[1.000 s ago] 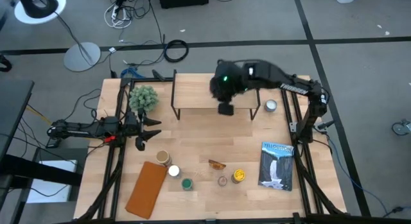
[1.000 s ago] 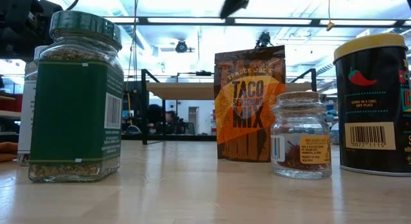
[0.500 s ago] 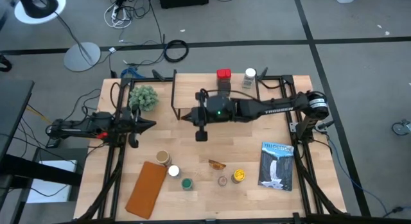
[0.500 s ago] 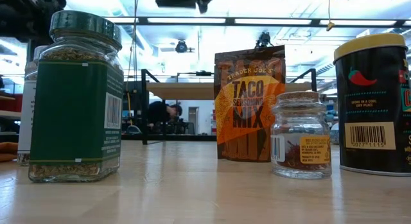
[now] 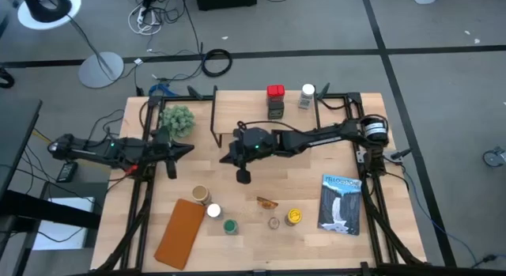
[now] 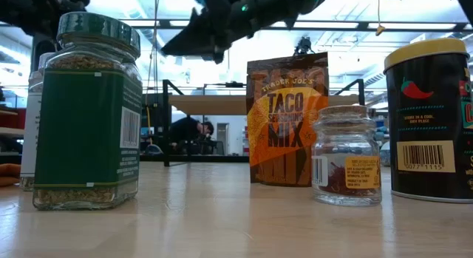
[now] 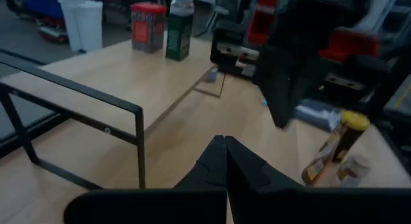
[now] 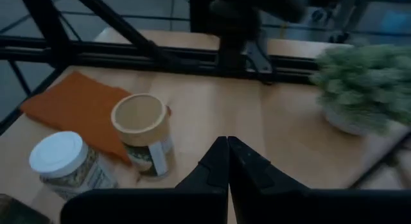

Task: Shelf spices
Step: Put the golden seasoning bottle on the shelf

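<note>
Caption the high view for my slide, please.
Right gripper reaches past the shelf, which holds two spices; left gripper waits.

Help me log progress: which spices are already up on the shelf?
Only two: the red tin and the white-lidded jar, at the back edge of the shelf. The other spices stand on the tabletop near the front.

- I am wearing matte black on both arms, my right arm [image 5: 316, 138] glowing with small green lights.
- My left arm [image 5: 103, 152] is showing red wiring near its wrist.
</note>
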